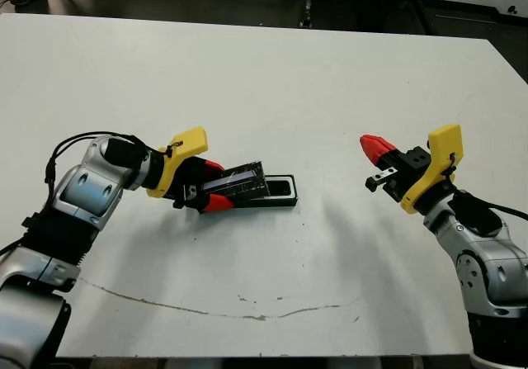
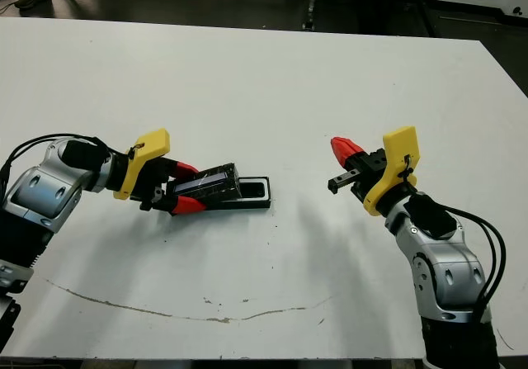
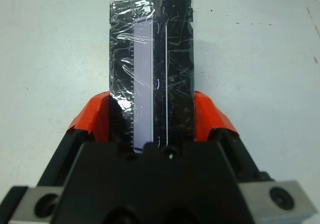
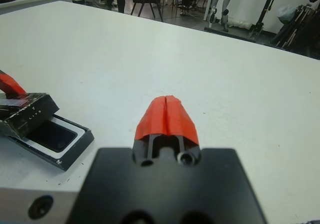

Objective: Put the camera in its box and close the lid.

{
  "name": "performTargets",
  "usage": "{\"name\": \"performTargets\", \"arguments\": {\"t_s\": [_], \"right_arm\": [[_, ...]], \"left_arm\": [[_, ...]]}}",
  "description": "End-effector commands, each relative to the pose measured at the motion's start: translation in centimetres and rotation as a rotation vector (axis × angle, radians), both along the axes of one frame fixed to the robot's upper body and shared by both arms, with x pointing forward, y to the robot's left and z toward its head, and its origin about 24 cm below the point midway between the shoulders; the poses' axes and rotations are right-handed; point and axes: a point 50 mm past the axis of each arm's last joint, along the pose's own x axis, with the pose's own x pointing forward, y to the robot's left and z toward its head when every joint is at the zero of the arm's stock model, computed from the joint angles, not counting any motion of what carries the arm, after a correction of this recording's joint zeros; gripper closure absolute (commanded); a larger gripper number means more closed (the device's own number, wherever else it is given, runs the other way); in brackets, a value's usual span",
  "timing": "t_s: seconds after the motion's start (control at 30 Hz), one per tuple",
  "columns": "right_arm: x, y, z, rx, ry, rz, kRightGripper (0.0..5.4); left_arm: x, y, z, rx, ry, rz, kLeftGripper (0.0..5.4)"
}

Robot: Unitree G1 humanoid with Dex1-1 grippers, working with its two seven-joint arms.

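**Left fingers clamping the lid over the box; right arm waiting apart**

The left gripper (image 1: 208, 186) is holding the lid (image 1: 238, 182) with its red fingers (image 3: 97, 116) pressing on the lid's two long edges. The lid is tilting, its far end resting over the near end of the box (image 1: 276, 191), whose other end is lying open and showing its white lining (image 4: 60, 139). A pale bluish strip is showing along the wrapped black slab in the left wrist view; whether that is the camera or a reflection cannot be told.

The right gripper (image 1: 376, 159) is hovering well apart from the box on the right, its fingers (image 4: 166, 116) pressed together on nothing. Open room is lying between the box and that gripper, and more toward the far edge.

The white surface (image 1: 272, 80) is carrying a thin dark scuff line (image 1: 206, 309) near the front edge. Beyond the surface, dark floor, chairs and equipment stands are standing.
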Motion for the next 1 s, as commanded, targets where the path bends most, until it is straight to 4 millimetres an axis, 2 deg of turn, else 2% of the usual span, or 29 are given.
{"name": "performTargets", "arguments": {"t_s": [0.03, 0.27, 0.8, 1.0], "right_arm": [[0.0, -0.5, -0.1, -0.013, 0.013, -0.016, 5.40], [0.0, -0.5, -0.2, -0.004, 0.024, -0.019, 5.40], [-0.2, -0.6, -0.5, 0.023, 0.040, -0.034, 5.40], [-0.3, -0.7, -0.6, 0.029, 0.045, -0.035, 5.40]], "left_arm": [[-0.9, -0.6, -2.7, 0.028, 0.081, 0.014, 2.23], [-0.5, -1.4, -3.8, 0.017, 0.142, 0.036, 2.23], [0.8, -4.3, -5.2, 0.067, 0.160, -0.058, 2.23], [0.8, -4.8, -5.7, 0.066, 0.169, -0.063, 2.23]]}}
